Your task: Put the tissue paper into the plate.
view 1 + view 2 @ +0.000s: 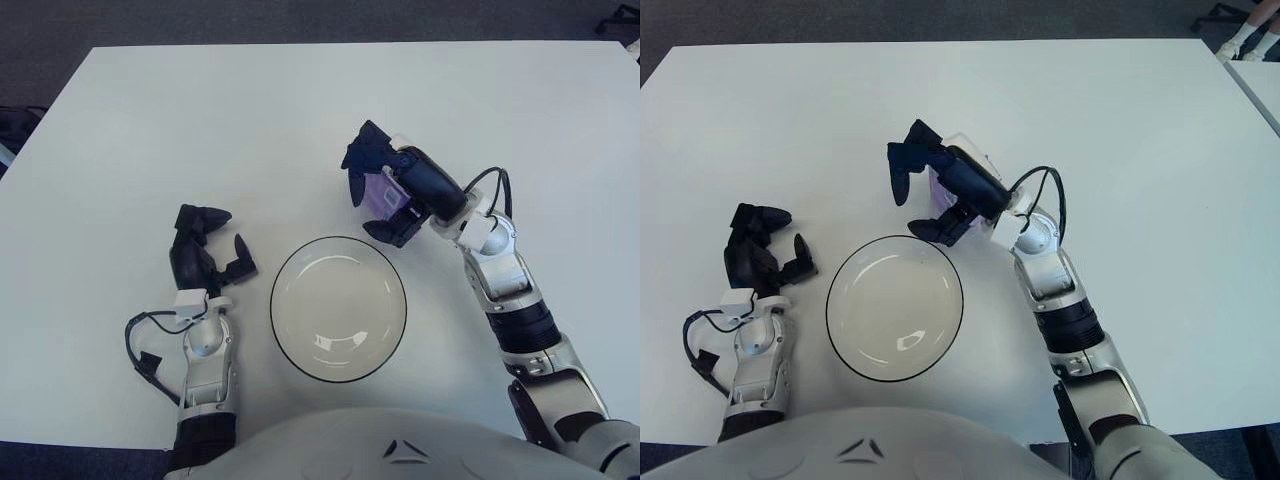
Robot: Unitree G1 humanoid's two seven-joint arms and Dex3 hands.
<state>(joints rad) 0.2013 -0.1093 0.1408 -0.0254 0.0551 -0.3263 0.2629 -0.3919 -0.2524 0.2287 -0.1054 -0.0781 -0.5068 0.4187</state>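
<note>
Right hand (385,190) clutches tissue packet (381,193) — poised beside plate (283,330).

You've got a wide white worktop (200,120) filling nearly everything in front of you, its surface plain and matte. Beyond its far edge lies dark grey carpeted floor (300,20), running as a band across the top. Look to the far right corner in the right eye view and you catch a pair of white shoes (1245,38) on that floor, next to the edge of a second white table (1265,85).
</note>
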